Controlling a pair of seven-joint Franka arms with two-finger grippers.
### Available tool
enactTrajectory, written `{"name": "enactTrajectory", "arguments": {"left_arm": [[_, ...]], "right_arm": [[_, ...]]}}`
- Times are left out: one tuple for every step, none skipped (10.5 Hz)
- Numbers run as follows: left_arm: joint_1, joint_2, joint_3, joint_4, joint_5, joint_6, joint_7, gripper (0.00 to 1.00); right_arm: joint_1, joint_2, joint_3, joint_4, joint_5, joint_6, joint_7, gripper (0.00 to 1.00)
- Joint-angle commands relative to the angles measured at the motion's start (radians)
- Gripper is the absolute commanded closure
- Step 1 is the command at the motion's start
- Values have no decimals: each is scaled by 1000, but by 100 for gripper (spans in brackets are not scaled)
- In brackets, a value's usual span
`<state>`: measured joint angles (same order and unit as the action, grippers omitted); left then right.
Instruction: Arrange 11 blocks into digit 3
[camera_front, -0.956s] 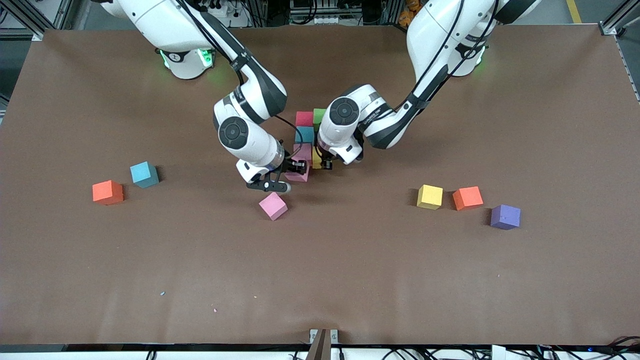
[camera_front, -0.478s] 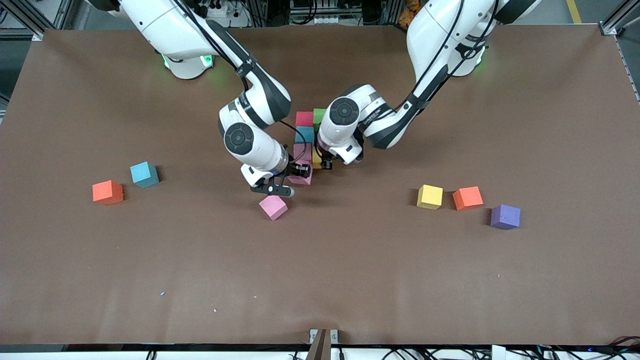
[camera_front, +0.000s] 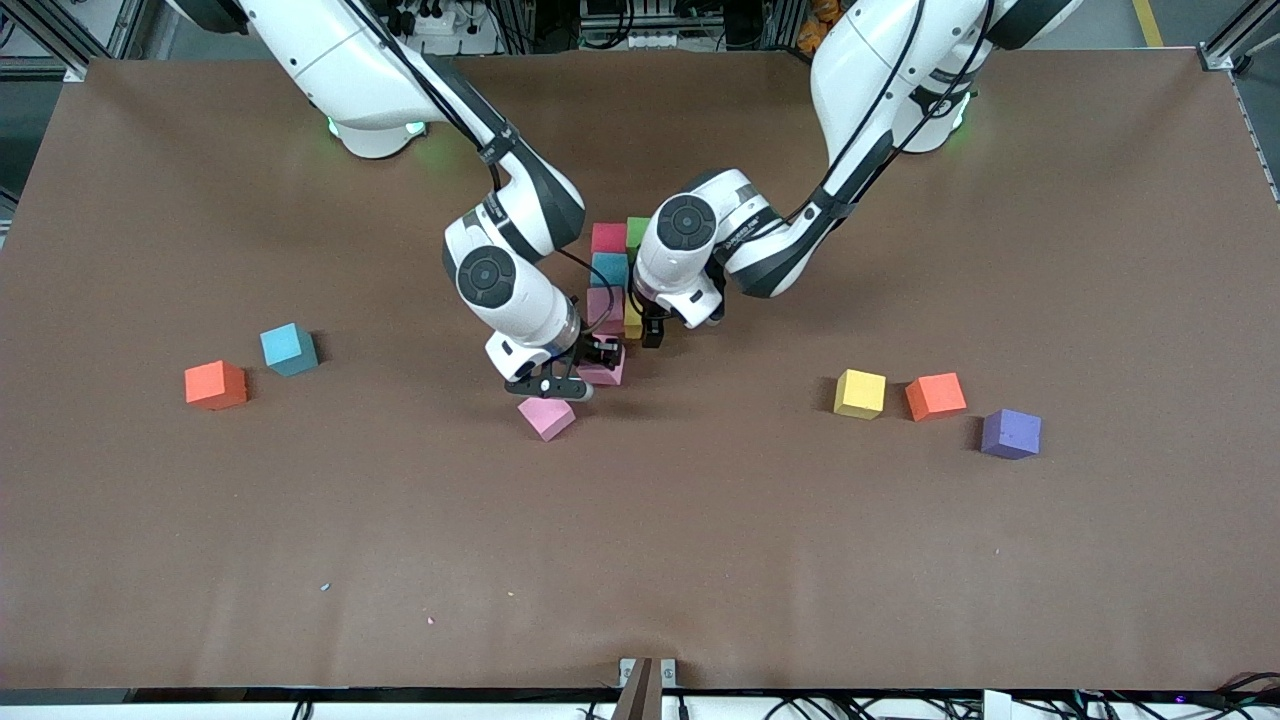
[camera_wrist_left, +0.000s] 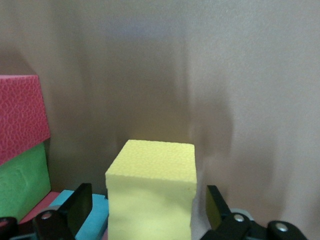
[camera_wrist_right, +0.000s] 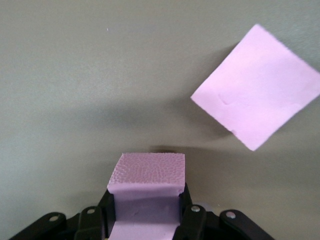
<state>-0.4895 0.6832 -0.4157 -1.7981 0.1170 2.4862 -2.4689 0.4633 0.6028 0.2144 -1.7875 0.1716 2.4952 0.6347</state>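
Front view: my right gripper (camera_front: 590, 368) is clamped on a pink block (camera_front: 604, 372), low at the camera-side end of the cluster. My left gripper (camera_front: 652, 331) sits at the yellow block (camera_front: 632, 318) in that cluster, just beside the stacked column. Cluster count visible: two red (camera_front: 608, 237), one green (camera_front: 638, 230), one light blue (camera_front: 609, 268), one pink (camera_front: 603, 304), the yellow, plus my held pink. Loose blocks: one pink (camera_front: 546, 416) just under my right wrist, one light blue (camera_front: 288, 347), one orange (camera_front: 215, 384) toward the right arm's end; one yellow (camera_front: 860, 393), one orange (camera_front: 935, 396), one purple (camera_front: 1010, 433) toward the left arm's end. Thirteen seen in all.

Left wrist view: fingers (camera_wrist_left: 77, 208) spread wide either side of the yellow block, apart from it. Risk: lifting away crooked could clip it and shove the row.

Right wrist view: pink block pinched tight. Loose pink sits near; lowering could nudge it, or the foam could stick on release.
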Motion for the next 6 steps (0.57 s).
{"name": "enactTrajectory", "arguments": {"left_arm": [[-1, -14, 5, 6, 23, -6, -9, 0], [-1, -28, 6, 6, 23, -27, -7, 0], [6, -45, 6, 6, 23, -58, 4, 0], [17, -62, 5, 6, 23, -73, 7, 0], [26, -79, 5, 6, 23, -81, 7, 0], [40, -99, 6, 8, 23, -96, 11, 0]], "right_arm": [[24, 28, -7, 26, -58, 2, 26, 94], [24, 29, -7, 25, -84, 1, 52, 93], [20, 29, -7, 25, -92, 1, 57, 93], [15, 31, -7, 25, -92, -1, 57, 93], [14, 31, -9, 23, -92, -7, 57, 93], [14, 32, -10, 23, -92, -9, 65, 93]]}}
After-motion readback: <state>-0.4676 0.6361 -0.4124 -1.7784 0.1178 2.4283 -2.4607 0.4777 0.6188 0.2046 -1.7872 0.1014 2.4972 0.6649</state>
